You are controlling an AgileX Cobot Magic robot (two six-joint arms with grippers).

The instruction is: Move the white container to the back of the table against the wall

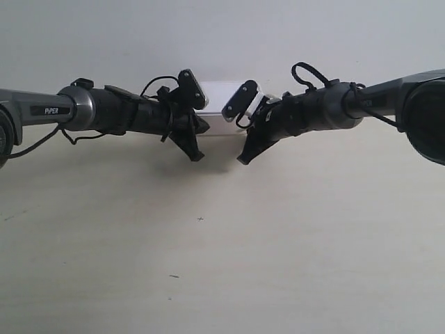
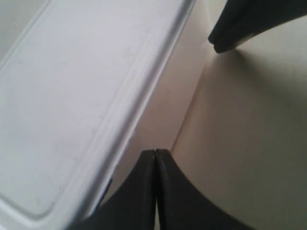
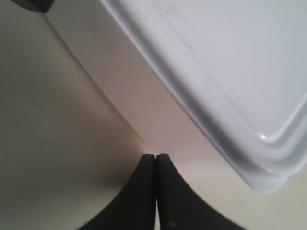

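Observation:
The white container (image 1: 220, 104) stands at the back of the table (image 1: 292, 243), right by the wall (image 1: 222, 35); both arms hide its ends. Its rimmed lid (image 2: 81, 96) fills the left side of the left wrist view, and a lid corner (image 3: 240, 67) shows in the right wrist view. My left gripper (image 2: 156, 151), on the arm at the exterior view's left (image 1: 197, 156), is shut and empty, its tips at the foot of the box's front wall. Shut and empty too, my right gripper (image 3: 156, 155) (image 1: 243, 160) points at the same wall. The two grippers are close together.
The right gripper's fingertip (image 2: 237, 28) shows in the left wrist view. The pale wood-grain tabletop bears small dark marks (image 1: 200, 219) (image 1: 173, 276). A shadow lies under both grippers in front of the box.

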